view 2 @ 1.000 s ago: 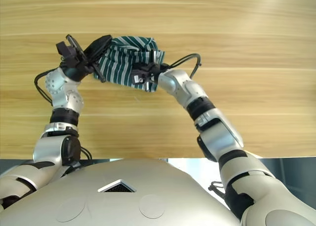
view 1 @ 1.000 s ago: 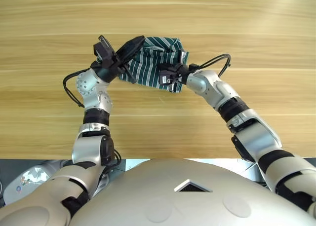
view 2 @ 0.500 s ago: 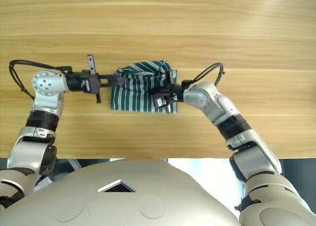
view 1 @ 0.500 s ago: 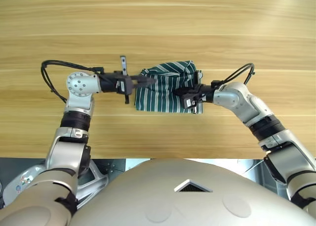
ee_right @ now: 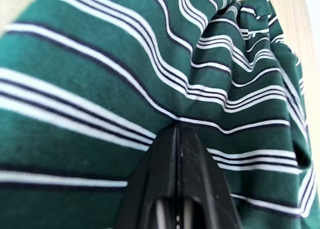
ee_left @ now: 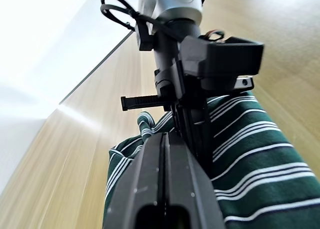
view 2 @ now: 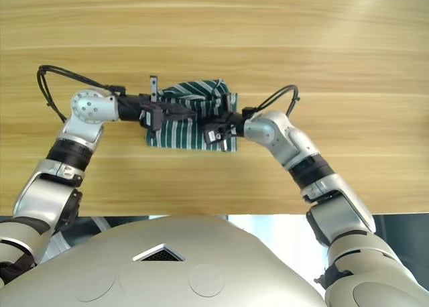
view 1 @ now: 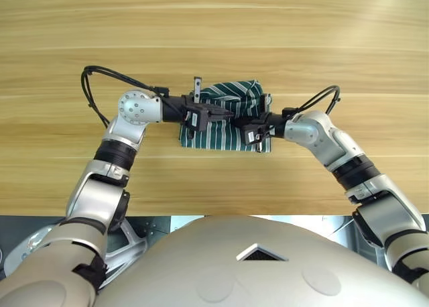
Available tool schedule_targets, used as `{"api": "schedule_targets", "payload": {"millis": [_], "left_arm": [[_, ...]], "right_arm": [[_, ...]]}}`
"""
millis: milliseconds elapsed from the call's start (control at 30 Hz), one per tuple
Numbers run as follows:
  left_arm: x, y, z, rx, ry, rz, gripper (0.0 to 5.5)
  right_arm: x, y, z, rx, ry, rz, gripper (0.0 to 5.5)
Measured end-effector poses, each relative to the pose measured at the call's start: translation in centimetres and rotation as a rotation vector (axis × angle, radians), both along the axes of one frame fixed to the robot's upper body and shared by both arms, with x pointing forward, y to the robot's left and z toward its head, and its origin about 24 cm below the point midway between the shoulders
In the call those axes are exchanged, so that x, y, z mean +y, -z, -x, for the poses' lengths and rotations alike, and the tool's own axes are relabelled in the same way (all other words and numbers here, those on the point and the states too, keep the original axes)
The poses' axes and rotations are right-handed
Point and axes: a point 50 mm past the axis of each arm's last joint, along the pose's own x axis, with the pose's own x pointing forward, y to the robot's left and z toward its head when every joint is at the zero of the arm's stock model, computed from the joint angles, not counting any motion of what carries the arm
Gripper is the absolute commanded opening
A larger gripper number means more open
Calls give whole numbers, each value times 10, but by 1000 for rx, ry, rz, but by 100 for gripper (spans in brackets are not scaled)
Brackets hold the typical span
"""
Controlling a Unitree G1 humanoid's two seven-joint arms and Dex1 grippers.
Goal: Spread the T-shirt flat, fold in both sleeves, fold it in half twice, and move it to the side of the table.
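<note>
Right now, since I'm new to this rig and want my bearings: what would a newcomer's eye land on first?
The green-and-white striped T-shirt, folded into a small bundle, lies in the middle of the pale wooden table. The left pincer and right pincer come in from opposite sides and meet over it. Both have their fingers shut, and the right one's tip pinches a crease of cloth.

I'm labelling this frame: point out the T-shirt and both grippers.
T-shirt (view 1: 214, 137), left eye view, near striped panel.
left gripper (ee_left: 165, 135), left wrist view, shut fingertips.
right gripper (ee_right: 176, 126), right wrist view, shut fingertips.
</note>
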Motion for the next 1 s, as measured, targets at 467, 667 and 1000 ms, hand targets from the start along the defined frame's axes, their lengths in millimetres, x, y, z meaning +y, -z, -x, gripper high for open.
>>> {"api": "schedule_targets", "payload": {"millis": [467,667,1000], "left_arm": [[0,45,-8,88,-120,-137,0],[3,40,-21,110,-209,-97,0],[11,23,-40,233,-327,88,0]], "right_arm": [[3,0,2,-5,2,4,4],[6,1,2,-5,5,-5,4],[7,4,2,2,9,-8,4]]}}
